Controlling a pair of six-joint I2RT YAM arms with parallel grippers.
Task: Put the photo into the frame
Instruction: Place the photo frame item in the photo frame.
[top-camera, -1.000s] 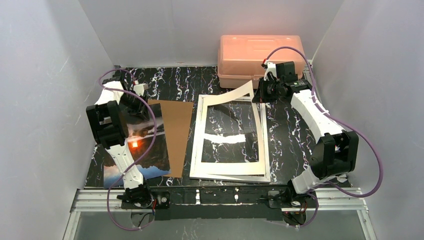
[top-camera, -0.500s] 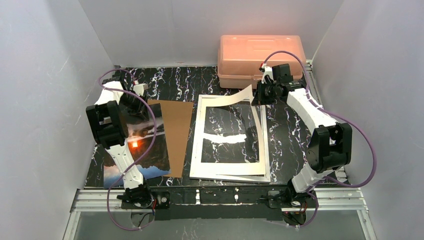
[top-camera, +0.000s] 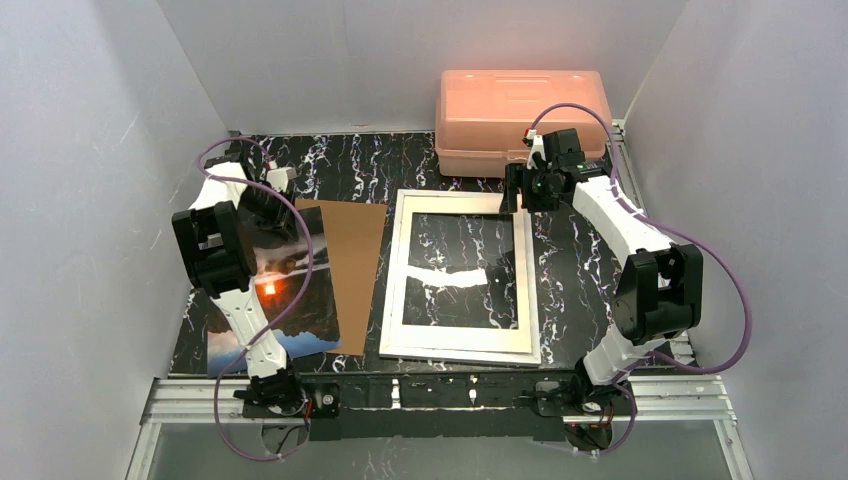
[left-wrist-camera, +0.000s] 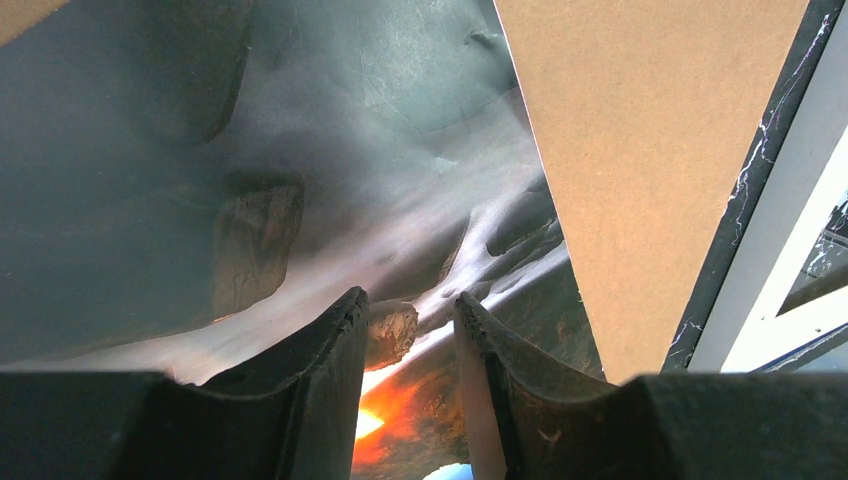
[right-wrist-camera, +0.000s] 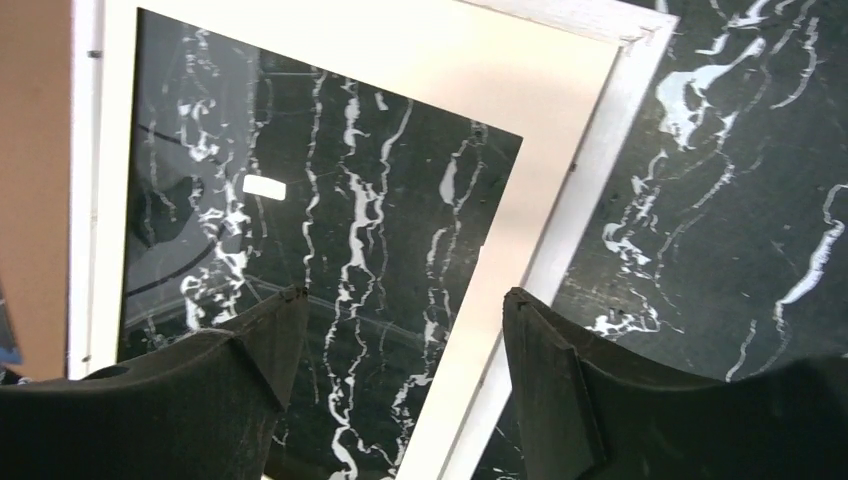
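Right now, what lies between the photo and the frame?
The brown backing board lies flat there, with the photo on its left and the frame on its right. The top view shows this best.

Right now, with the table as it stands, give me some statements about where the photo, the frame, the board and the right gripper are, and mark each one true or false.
1. The photo lies inside the frame. False: it lies on the table at the left, outside the frame.
2. The brown board lies between the photo and the frame. True.
3. The right gripper is shut on the frame's corner. False: its jaws stand open above the frame's far right corner and hold nothing.
4. The pink box sits at the far edge of the table, behind the frame. True.
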